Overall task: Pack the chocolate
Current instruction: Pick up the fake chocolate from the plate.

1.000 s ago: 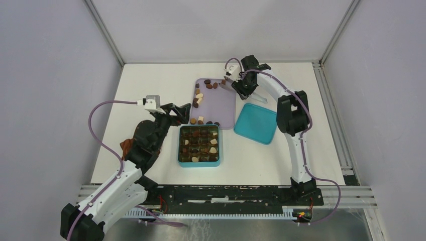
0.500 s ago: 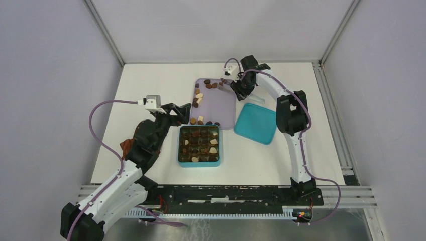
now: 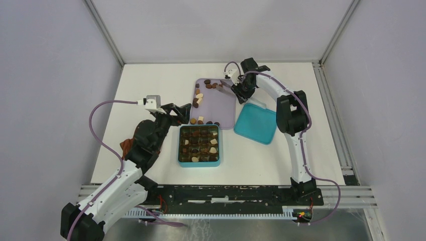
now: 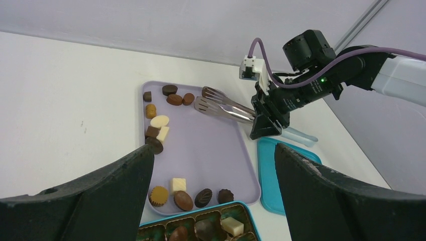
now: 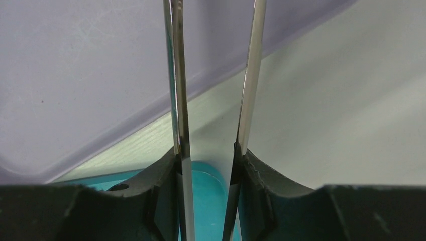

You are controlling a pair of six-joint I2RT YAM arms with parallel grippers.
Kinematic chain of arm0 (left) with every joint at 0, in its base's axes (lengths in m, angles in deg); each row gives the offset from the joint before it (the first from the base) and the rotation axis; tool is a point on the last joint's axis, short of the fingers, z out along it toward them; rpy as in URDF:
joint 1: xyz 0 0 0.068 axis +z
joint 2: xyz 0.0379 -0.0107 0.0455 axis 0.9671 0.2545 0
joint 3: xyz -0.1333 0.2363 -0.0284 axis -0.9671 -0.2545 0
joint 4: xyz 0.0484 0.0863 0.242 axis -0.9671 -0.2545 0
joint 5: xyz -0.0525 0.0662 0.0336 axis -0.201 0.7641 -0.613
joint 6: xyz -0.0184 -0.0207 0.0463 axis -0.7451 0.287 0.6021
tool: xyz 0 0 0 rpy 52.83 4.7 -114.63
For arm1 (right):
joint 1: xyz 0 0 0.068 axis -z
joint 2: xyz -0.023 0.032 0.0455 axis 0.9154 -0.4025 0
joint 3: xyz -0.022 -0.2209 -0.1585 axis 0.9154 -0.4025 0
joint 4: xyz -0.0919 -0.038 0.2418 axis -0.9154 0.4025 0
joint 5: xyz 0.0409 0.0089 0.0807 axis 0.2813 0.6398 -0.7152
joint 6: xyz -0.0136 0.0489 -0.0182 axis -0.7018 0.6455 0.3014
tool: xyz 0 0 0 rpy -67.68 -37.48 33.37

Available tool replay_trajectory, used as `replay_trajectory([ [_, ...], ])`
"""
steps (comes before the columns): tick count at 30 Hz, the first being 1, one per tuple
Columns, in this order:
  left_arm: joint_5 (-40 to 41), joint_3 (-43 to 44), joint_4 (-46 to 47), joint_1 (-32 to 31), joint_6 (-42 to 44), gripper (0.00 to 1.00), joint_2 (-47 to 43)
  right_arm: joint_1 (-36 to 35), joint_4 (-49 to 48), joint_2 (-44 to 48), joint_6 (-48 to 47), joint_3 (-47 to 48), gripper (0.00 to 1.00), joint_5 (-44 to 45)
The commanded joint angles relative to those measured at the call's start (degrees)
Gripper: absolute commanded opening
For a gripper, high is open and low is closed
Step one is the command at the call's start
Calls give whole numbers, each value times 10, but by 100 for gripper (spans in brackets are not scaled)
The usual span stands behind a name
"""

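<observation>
The top camera looked steeply down from above and behind the near edge, taking in the whole desk (image 3: 150, 85). The left wrist camera sat low, facing far-right across the tray (image 4: 201, 145) to the tongs (image 4: 223, 106). The right wrist camera, close behind the right pincer (image 5: 207, 154), looked along those tongs at the tray's edge.

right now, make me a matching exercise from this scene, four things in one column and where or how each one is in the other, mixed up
Things:
1 tongs
2 teal lid
3 teal box
4 loose chocolate

Places or states:
a scattered on the lavender tray
b gripped in the right hand
c beside the tray, on its right
d partly filled with pieces

Pairs: 1-b, 2-c, 3-d, 4-a
</observation>
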Motion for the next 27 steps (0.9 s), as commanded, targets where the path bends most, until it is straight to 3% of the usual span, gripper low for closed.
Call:
replay_trajectory([
  [1, -4, 1, 27, 0, 27, 94, -6, 7, 10, 55, -18, -24, 29, 4],
  [9, -6, 1, 28, 0, 27, 94, -8, 12, 26, 58, -31, -31, 45, -1],
  [16, -8, 0, 29, 0, 27, 94, -9, 13, 22, 60, -24, -24, 53, -1],
  [22, -8, -3, 30, 0, 27, 94, -11, 16, 23, 64, -19, -27, 54, -3],
  [27, -9, -3, 31, 0, 28, 94, -12, 16, 25, 60, -14, -23, 50, -21],
])
